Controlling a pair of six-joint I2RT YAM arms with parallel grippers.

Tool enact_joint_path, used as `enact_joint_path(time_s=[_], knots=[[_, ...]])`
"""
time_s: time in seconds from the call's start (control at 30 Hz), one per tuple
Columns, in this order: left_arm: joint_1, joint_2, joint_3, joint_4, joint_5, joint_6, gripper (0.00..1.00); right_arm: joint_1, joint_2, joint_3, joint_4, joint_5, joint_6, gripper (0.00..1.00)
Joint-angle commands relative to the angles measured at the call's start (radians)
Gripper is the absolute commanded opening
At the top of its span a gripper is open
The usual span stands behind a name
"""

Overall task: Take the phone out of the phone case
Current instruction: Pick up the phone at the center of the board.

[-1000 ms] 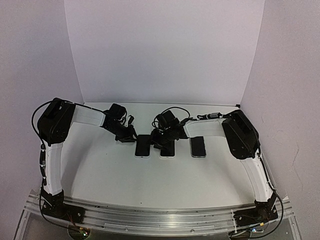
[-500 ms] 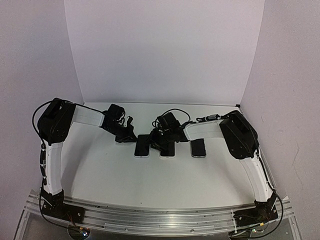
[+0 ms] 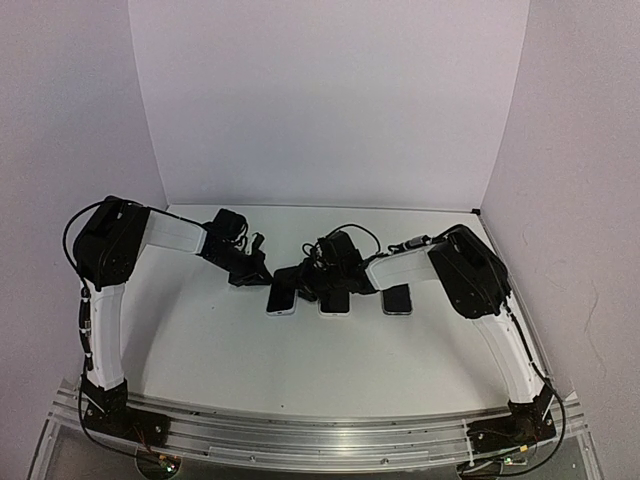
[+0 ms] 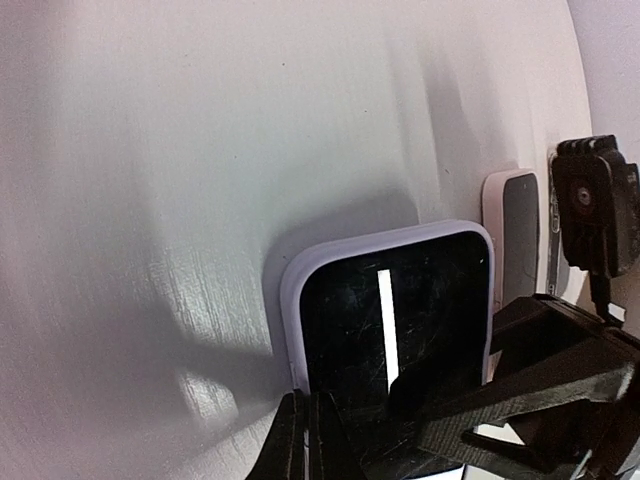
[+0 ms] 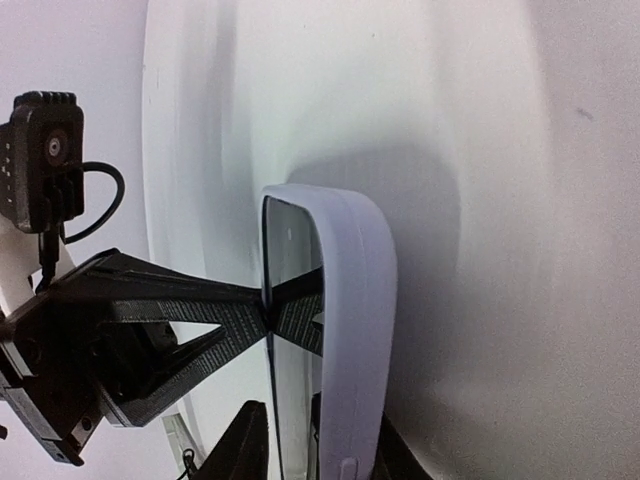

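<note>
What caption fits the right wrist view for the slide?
Both grippers are at the cased phone: right gripper across the lavender phone case, left gripper at the screen-side edge, over the white table.

Lavender phone case [image 5: 352,340] between jaws

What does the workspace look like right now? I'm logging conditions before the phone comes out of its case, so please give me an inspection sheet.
Surface: white table, bare in front.
Job's things: phone in lavender case, screen up, lifted at one end.
Clutter: two more phones beside it.
Grippers: left pincer shut at the case edge; right pincer straddling the case, grip unclear.
Cables: black leads looped over both wrists.
Surroundings: white walls; metal rail at the bases.
</note>
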Motion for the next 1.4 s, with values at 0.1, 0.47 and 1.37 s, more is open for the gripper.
enact_joint_path(time_s=[0.1, 0.47, 1.37], knots=[[-0.024, -0.041, 0.029, -0.053, 0.103, 0.077, 0.0, 0.02, -0.009, -0.01, 0.203, -0.07, 0.048, 0.02], [0.151, -0.277, -0.043, -0.108, 0.316, 0.449, 0.46, 0.02, -0.279, -0.115, 0.172, -0.006, -0.266, 0.0], [0.042, -0.687, -0.168, 0.446, 0.683, 0.055, 0.66, 0.089, -0.576, -0.126, 0.444, -0.165, -0.598, 0.0]])
